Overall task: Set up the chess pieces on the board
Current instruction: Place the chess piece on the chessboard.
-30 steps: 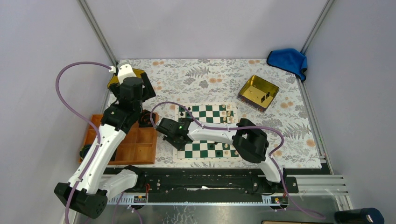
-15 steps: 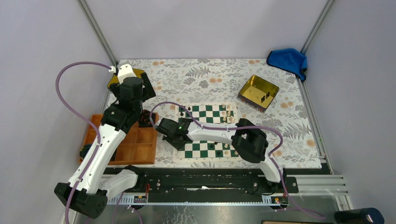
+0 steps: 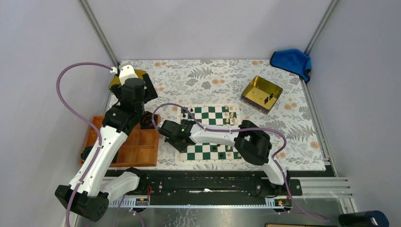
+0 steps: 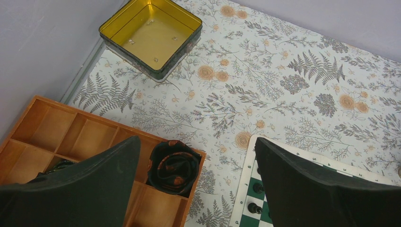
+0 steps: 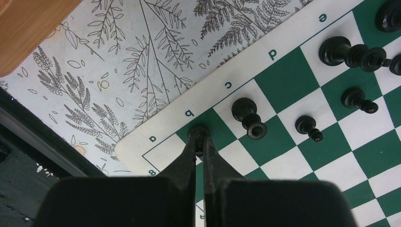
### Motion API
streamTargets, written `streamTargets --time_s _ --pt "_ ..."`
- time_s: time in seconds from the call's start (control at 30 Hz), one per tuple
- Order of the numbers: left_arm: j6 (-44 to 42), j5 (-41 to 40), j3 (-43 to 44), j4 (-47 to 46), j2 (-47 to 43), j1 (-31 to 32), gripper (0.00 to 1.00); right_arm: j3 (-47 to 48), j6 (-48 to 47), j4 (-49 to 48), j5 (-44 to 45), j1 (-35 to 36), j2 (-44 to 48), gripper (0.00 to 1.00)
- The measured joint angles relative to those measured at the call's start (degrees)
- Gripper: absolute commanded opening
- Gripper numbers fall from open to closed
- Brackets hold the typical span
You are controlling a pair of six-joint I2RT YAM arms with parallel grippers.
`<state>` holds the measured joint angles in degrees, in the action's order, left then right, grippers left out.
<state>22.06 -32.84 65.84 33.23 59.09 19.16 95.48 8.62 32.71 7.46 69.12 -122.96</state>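
The green and white board (image 3: 210,113) lies mid-table, partly under my right arm; it also shows in the right wrist view (image 5: 288,80) and the left wrist view (image 4: 248,177). My right gripper (image 5: 199,142) is shut on a small black chess piece (image 5: 198,131) standing on the green corner-row square by the letter b. Several black pieces stand nearby (image 5: 249,118). A few black pieces show in the left wrist view (image 4: 255,208). My left gripper (image 4: 196,184) is open and empty, above the tray's corner.
An orange compartmented tray (image 3: 137,151) sits left of the board, with a dark rolled cloth (image 4: 172,165) in one cell. A gold tin (image 4: 151,35) stands at the far left, another (image 3: 261,93) at the right holding black pieces. A blue cloth (image 3: 292,60) lies far right. Cream pieces (image 3: 229,113) stand on the board.
My right gripper has edged slightly left along the board's near-left corner. The left arm has not moved.
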Motion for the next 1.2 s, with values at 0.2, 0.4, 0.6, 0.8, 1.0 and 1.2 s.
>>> streamTargets --time_s 0.2,0.4,0.6,0.8,1.0,1.2 --pt "0.0 0.0 0.0 0.0 0.1 0.0 0.99 -0.4 0.1 -0.5 0.0 0.0 0.1 0.26" --pt "0.0 0.0 -0.3 0.0 0.1 0.0 0.99 -2.1 0.0 -0.4 0.6 -0.1 0.1 0.39" --pt "0.0 0.0 -0.4 0.0 0.1 0.0 0.99 -2.1 -0.1 -0.4 0.6 -0.1 0.1 0.42" --pt "0.0 0.0 -0.4 0.0 0.0 0.0 0.99 -1.2 -0.4 0.9 0.8 -0.1 0.1 0.43" --pt "0.0 0.0 -0.4 0.0 -0.4 0.0 0.99 1.5 -0.3 3.5 1.9 -0.1 1.7 0.46" --pt "0.0 0.0 -0.4 0.0 -0.6 0.0 0.99 4.4 0.4 6.1 7.6 -0.3 7.8 0.65"
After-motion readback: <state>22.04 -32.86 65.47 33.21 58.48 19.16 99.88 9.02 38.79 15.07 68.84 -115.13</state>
